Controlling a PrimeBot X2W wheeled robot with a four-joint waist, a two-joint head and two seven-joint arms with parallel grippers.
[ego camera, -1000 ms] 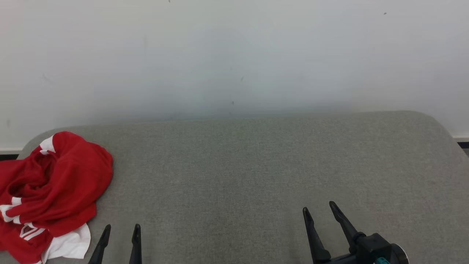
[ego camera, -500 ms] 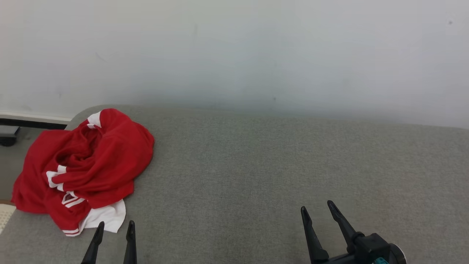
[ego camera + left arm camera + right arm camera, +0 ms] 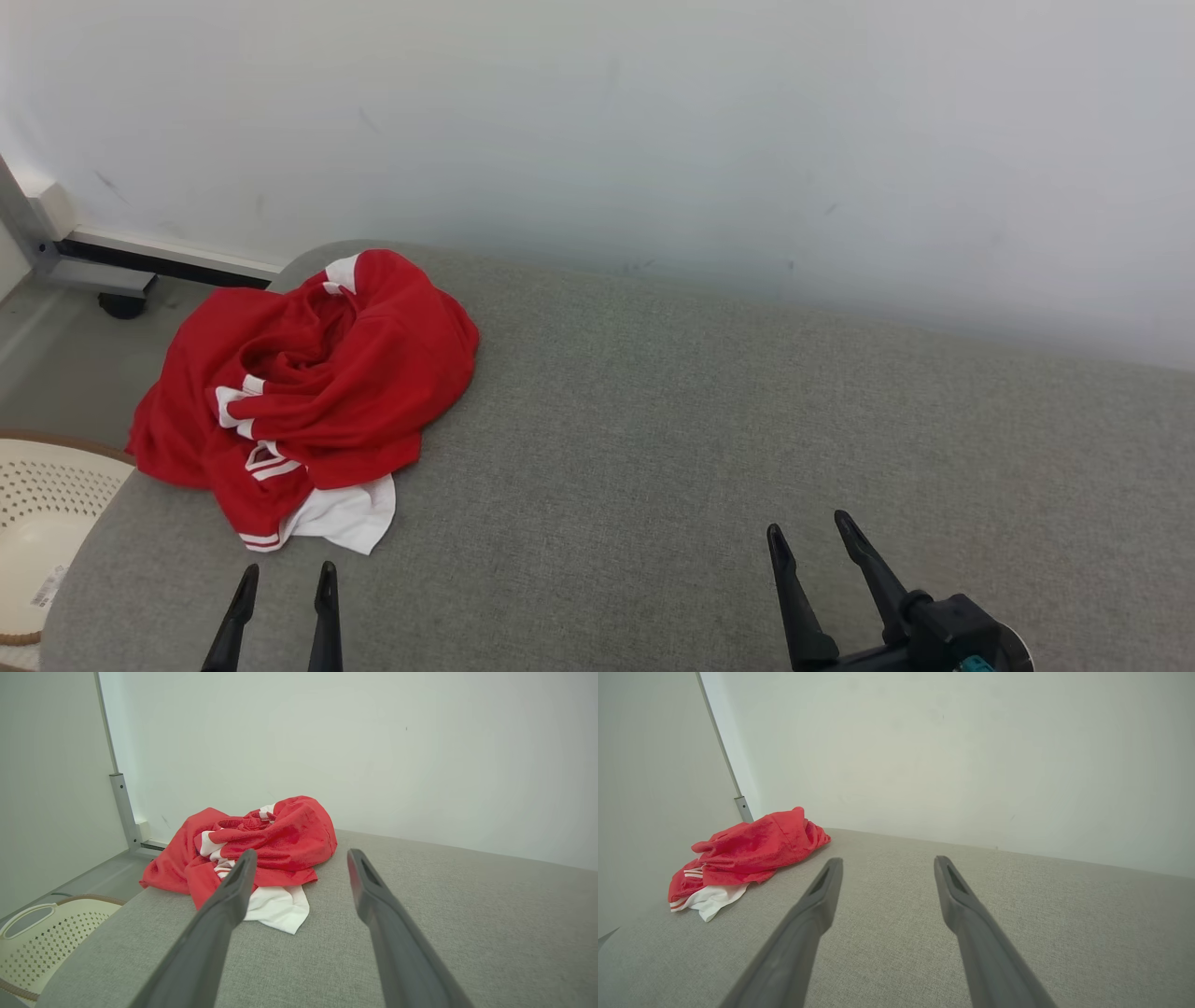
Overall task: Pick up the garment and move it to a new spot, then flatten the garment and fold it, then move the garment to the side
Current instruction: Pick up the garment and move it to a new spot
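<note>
Red garment (image 3: 373,373) in a crumpled heap, sleeves indistinguishable (left gripper (image 3: 288,567), right gripper (image 3: 808,523): fingers apart, empty)

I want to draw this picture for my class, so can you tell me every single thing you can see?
garment: one, red with white parts, crumpled at the left end of the padded top
padded top: one, grey, across the front
wall: one, white, behind the padded top
basket: one, cream with little holes, low down beside the left end
metal frame: one, grey with a dark wheel, far left by the wall
left gripper: one, two dark fingers apart, lower left, close to the garment, not touching
right gripper: one, two dark fingers apart, lower right
</note>
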